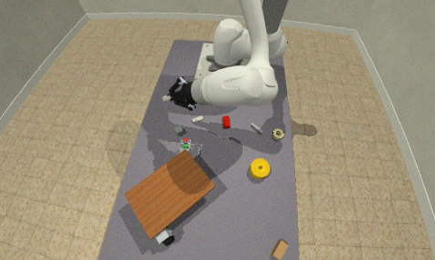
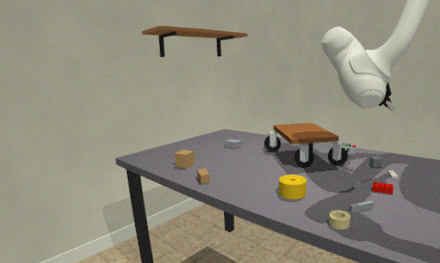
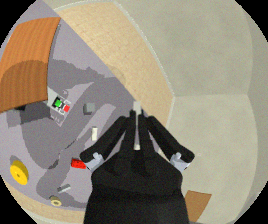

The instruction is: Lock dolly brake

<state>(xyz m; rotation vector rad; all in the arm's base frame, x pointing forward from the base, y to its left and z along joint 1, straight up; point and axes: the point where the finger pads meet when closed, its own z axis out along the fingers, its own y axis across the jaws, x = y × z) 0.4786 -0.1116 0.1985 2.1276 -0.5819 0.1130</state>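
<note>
My jaws [image 1: 171, 96] are clenched on nothing, hanging well above the table [image 1: 259, 214]. The dolly [image 1: 169, 191] stands well apart from me, its brake pedal [image 1: 185, 144] at the caster on its end nearest me.
</note>
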